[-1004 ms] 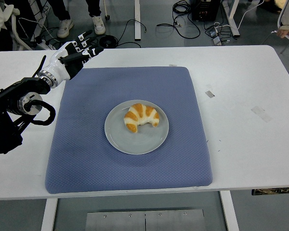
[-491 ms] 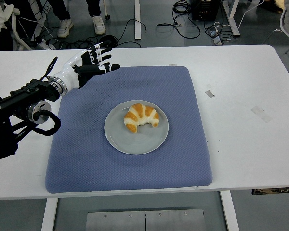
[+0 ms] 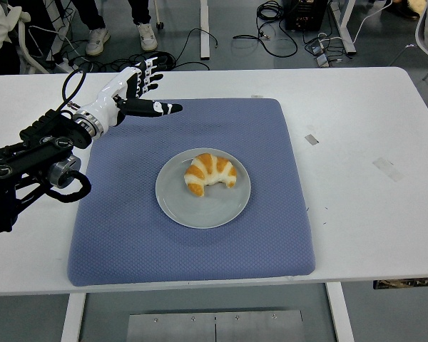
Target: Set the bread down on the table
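A golden croissant point(image 3: 210, 173) lies on a round grey plate point(image 3: 202, 206) in the middle of a blue mat point(image 3: 192, 189). My left hand point(image 3: 146, 92) hovers over the mat's far left corner, up and to the left of the plate, well apart from the bread. Its fingers are spread, the thumb point(image 3: 160, 108) points right, and it holds nothing. The black left arm point(image 3: 36, 158) comes in from the left edge. The right arm does not show.
The white table point(image 3: 364, 178) carries bits of tape right of the mat. Past the far edge are cables on the floor, table legs and a person's shoes point(image 3: 146, 35). A person's sleeve shows at the top left corner.
My left hand has swung right and forward from the table's left side to above the mat's far left corner, its fingers still spread. Croissant and plate have stayed put.
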You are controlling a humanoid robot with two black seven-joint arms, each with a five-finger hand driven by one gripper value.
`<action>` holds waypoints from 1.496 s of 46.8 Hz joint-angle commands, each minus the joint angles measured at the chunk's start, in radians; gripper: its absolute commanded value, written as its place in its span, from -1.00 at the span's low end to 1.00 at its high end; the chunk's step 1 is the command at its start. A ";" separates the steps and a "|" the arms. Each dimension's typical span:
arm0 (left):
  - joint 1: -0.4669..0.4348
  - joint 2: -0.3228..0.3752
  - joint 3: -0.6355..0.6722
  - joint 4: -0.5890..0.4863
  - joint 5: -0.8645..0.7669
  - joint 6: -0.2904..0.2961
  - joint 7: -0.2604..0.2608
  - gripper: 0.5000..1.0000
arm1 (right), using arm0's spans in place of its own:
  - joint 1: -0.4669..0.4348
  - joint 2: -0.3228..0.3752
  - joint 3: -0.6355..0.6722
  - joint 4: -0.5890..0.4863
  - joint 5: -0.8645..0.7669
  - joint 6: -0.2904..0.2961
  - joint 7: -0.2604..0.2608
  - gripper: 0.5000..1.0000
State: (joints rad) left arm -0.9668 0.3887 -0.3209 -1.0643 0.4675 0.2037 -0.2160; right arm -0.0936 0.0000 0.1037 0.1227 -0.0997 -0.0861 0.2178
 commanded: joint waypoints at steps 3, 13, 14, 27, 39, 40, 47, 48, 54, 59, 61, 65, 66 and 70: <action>-0.001 -0.001 0.003 -0.020 -0.012 -0.016 0.001 0.93 | 0.000 0.000 -0.001 0.000 0.000 0.000 0.000 1.00; -0.010 0.042 0.043 -0.082 0.020 -0.061 0.006 0.93 | 0.000 0.000 -0.001 0.000 0.000 0.000 0.000 1.00; -0.013 0.045 0.058 -0.083 0.035 -0.059 0.006 0.93 | 0.000 0.000 0.001 0.000 0.000 0.000 0.000 1.00; -0.085 0.076 0.224 -0.088 0.151 -0.049 0.015 0.93 | 0.000 0.000 -0.001 0.000 0.000 0.000 0.000 1.00; -0.121 0.148 0.241 -0.181 0.151 -0.056 0.015 0.93 | 0.000 0.000 0.001 0.000 0.000 0.000 0.000 1.00; -0.125 0.150 0.241 -0.186 0.151 -0.055 0.015 0.93 | 0.000 0.000 -0.001 0.000 0.000 0.000 0.000 1.00; -0.148 0.160 0.247 -0.198 0.151 -0.072 0.014 0.93 | 0.000 0.000 0.001 0.000 0.000 0.000 0.000 1.00; -0.150 0.165 0.247 -0.201 0.151 -0.078 0.014 0.93 | 0.000 0.000 0.001 0.000 0.000 0.000 0.000 1.00; -0.177 0.185 0.256 -0.230 0.142 -0.168 0.021 0.93 | 0.000 0.000 0.001 0.000 0.000 0.000 0.000 1.00; -0.226 0.205 0.310 -0.229 0.143 -0.188 0.035 0.92 | 0.000 0.000 0.001 0.000 0.000 0.000 0.000 1.00; -0.256 0.206 0.341 -0.226 0.143 -0.190 0.037 0.92 | 0.000 0.000 -0.001 0.000 0.000 0.000 0.000 1.00; -0.305 0.205 0.411 -0.229 0.143 -0.191 0.037 0.92 | 0.000 0.000 0.001 0.000 0.000 0.000 0.000 1.00; -0.312 0.203 0.430 -0.229 0.143 -0.190 0.037 0.92 | 0.000 0.000 0.001 0.000 0.000 0.000 0.000 1.00; -0.345 0.199 0.471 -0.229 0.146 -0.190 0.037 0.92 | 0.000 0.000 0.001 0.000 0.000 0.000 0.000 1.00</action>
State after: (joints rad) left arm -1.2917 0.5908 0.1253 -1.2933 0.6113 0.0120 -0.1785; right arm -0.0936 0.0000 0.1040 0.1227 -0.0997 -0.0859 0.2177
